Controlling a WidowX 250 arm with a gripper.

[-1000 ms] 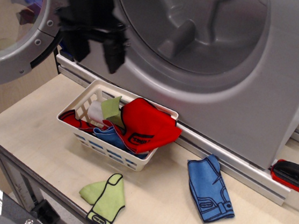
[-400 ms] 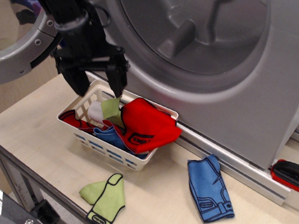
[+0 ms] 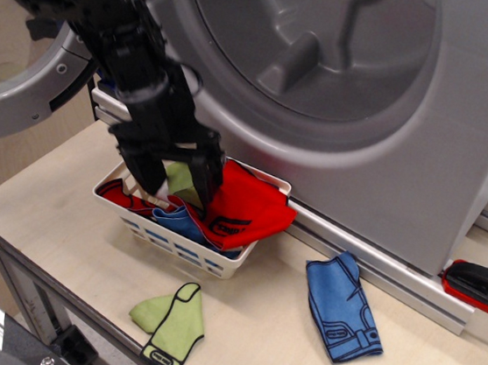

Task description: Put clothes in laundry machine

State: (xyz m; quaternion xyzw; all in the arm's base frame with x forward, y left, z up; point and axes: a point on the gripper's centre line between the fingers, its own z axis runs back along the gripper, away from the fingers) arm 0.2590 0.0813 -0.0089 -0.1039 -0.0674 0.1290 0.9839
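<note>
Left of centre: black gripper (image 3: 178, 179), fingers spread, dips into white basket (image 3: 185, 248) straddling a lime-green garment (image 3: 177, 177), apparently ungripped.

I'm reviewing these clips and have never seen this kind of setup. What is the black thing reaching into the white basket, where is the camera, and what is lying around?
There is one view, from a fixed camera looking down at a wooden table. The black thing is a robot arm ending in a two-fingered gripper. Its fingers are spread and lowered into the white basket, around a lime green garment; nothing is visibly held yet. The basket also holds red clothes and a blue piece. Behind stands the laundry machine, its round door swung open. Loose on the table lie a green garment and blue trousers.
</note>
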